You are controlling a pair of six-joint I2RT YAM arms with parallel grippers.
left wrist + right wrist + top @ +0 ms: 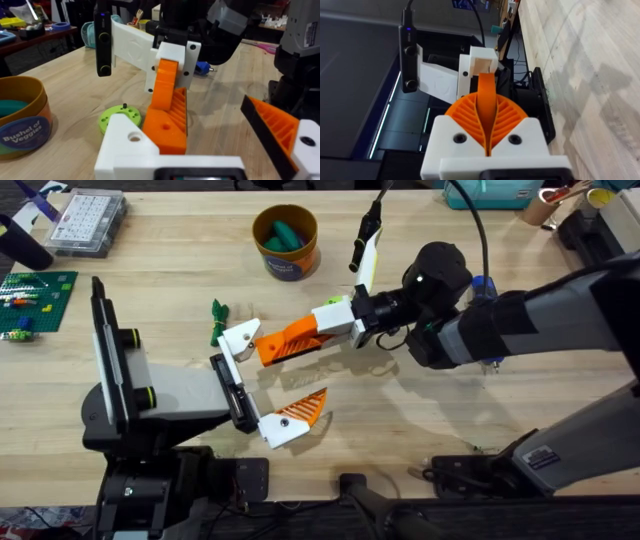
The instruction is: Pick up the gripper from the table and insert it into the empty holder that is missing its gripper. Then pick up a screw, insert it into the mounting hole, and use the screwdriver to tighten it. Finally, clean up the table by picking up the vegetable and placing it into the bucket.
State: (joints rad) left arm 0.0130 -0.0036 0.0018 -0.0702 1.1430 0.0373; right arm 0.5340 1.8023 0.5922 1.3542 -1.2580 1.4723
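Bench state, both arms meeting mid-table.

Light wooden table (180, 270), with a clear parts box (86, 220) and a green brick plate (36, 298) at its far left. Left arm reaches forward from its base, and the left gripper (272, 376) is spread wide. Right arm comes in from the right, forearm level, wrist turned toward the left arm. Right gripper (285, 342) has its orange ribbed pads (465, 117) pressed together, pinching the gripper (488, 92) by its orange wedge, orange base toward the left arm; seated or not, cannot tell. The vegetable (217, 320) lies on the table just beside the left arm's farther finger. The bucket (285, 242) stands beyond it, upright. The screwdriver (202, 67) lies behind the right wrist.
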